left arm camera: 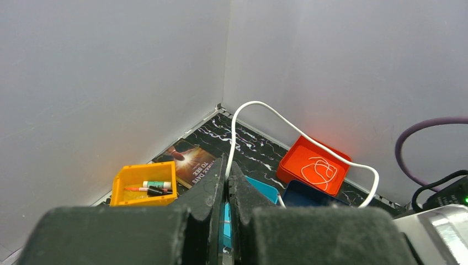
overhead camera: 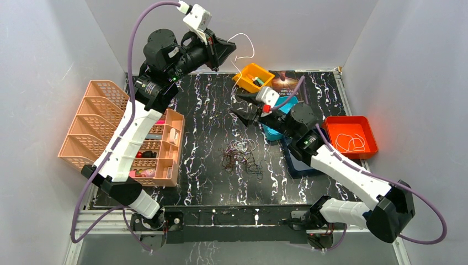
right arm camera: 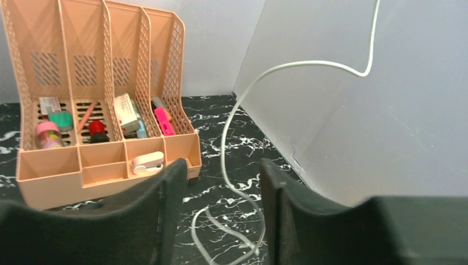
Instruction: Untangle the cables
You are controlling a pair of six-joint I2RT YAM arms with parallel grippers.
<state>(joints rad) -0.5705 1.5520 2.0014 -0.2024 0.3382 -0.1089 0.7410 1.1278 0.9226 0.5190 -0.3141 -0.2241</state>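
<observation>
Cable (left arm camera: 319, 171) in red tray (left arm camera: 302, 152); pens (left arm camera: 150, 188), perhaps, in yellow bin (left arm camera: 126, 185).

Glossy black marbled tabletop (overhead camera: 204, 121), peach perforated plastic organizer (overhead camera: 99, 110), smooth glossy white cable (left arm camera: 255, 102), shiny red plastic tray (overhead camera: 336, 124), matt grainy fingers (right arm camera: 160, 221) of right gripper (right arm camera: 221, 171).

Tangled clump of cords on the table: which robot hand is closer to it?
Right. The right gripper hangs open just behind the clump; the left gripper is raised far back, pinching a white cable.
</observation>
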